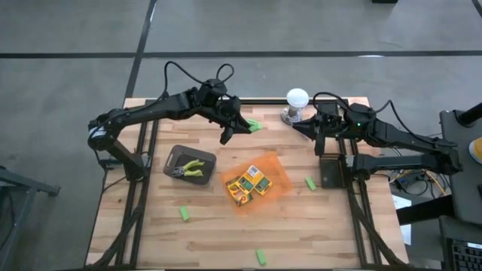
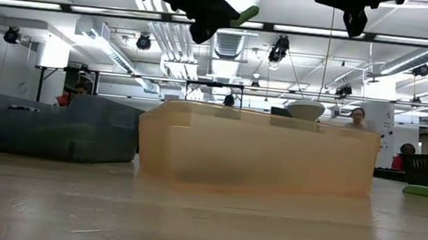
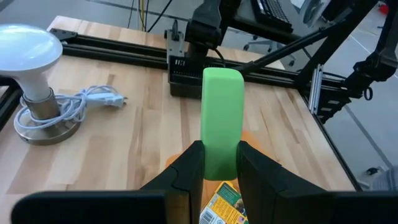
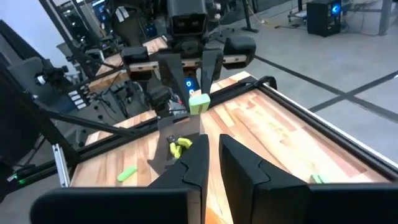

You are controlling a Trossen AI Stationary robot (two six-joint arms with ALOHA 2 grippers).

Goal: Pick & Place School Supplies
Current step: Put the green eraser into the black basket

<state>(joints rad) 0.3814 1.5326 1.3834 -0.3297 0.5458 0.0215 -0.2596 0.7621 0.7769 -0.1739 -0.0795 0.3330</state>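
**One green piece in the air, four left on the table**

At the left of the table a grey tray holds the yellow-handled pliers. Just right of it, the orange tray holds the crayon boxes, so those items look already sorted.

The left gripper hangs above the far middle of the table, its fingers pinching a green piece that stands up between them, well clear of the wood. By my judgement this piece is on its way to a tray; which one I cannot tell.

Four more green pieces lie loose: one near the front left, one at the front edge, one just right of the orange tray, and one near the far edge. These remain to be picked up.

The right gripper waits at the far right beside the white lamp, its fingers close together with a narrow gap and nothing between them.

The crayon box labels carry print, but none of it is readable.
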